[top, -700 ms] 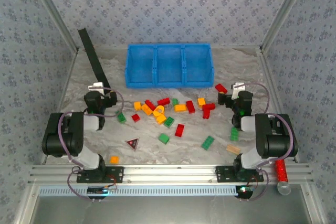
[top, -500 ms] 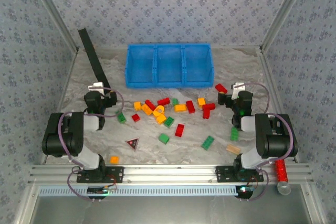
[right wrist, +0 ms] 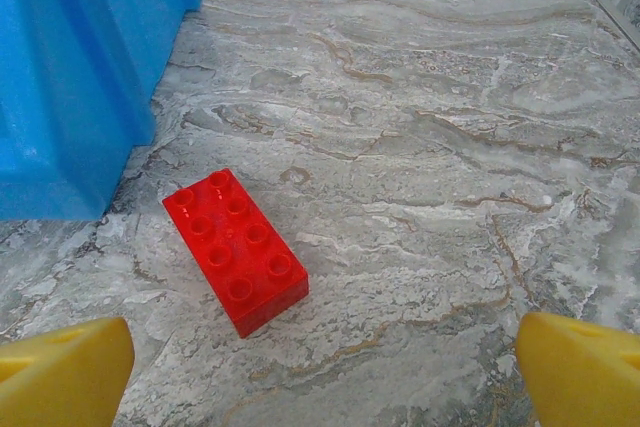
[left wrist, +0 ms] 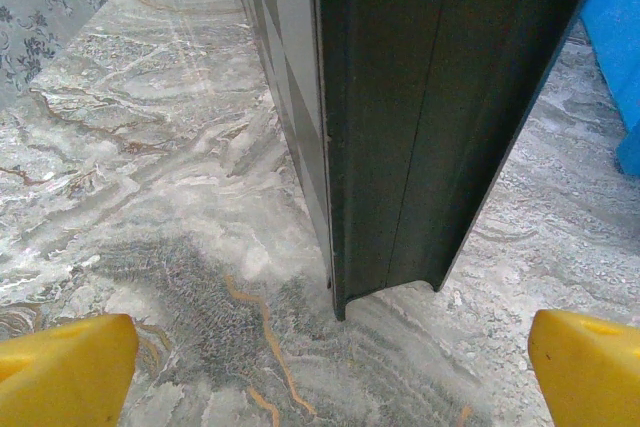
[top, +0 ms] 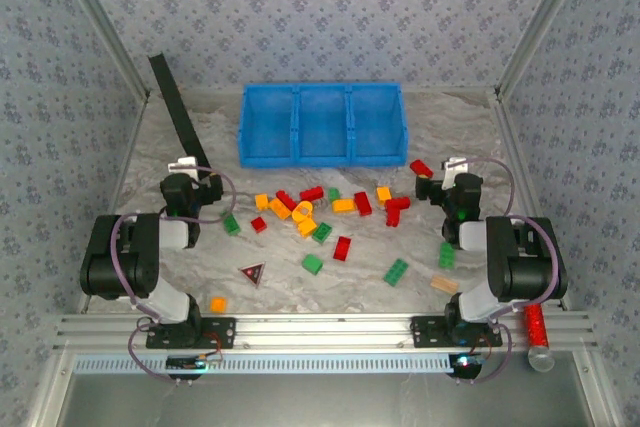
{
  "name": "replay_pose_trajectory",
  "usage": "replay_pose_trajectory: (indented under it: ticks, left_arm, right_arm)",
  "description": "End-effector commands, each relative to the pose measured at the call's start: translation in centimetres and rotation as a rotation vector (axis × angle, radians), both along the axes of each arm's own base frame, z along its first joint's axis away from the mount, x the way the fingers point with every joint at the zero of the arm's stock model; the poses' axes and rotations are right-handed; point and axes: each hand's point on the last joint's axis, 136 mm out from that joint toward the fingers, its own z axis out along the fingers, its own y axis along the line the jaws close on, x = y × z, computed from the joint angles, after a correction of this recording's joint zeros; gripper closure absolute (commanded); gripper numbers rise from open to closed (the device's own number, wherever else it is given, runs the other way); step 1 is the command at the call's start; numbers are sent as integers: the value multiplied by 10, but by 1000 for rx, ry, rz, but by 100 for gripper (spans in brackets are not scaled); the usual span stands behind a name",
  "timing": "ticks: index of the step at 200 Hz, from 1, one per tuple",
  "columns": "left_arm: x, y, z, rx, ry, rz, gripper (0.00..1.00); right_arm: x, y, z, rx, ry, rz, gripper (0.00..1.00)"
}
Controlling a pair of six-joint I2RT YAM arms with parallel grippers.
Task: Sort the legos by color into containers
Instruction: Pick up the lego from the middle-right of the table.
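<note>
Right gripper [right wrist: 322,372], jaws spread wide and empty; small red studded plastic brick [right wrist: 236,250] just ahead, left of centre, long axis running far-left to near-right

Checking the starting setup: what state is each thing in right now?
left claw, open, empty.
right claw, open, empty.
blue bin, upright, all three compartments empty.
legos, loose on the table, unsorted.
red brick, studs up, ahead of right claw, untouched.
</note>
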Motion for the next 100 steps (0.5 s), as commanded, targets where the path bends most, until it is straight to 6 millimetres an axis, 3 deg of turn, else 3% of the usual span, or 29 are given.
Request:
replay_pose_trajectory:
  ticks: [1, 70, 100]
  left_arm:
    - [5, -5, 13, 7, -47, -30, 0]
    - [6, -5, 13, 3, -47, -31, 0]
    - [6, -6, 21, 10, -52, -28, 0]
  right_arm:
    - [6, -1, 7, 14, -21, 0, 0]
    - [5, 0, 7, 22, -24, 5, 0]
    - [12, 5, 29, 32, 36, 47, 0]
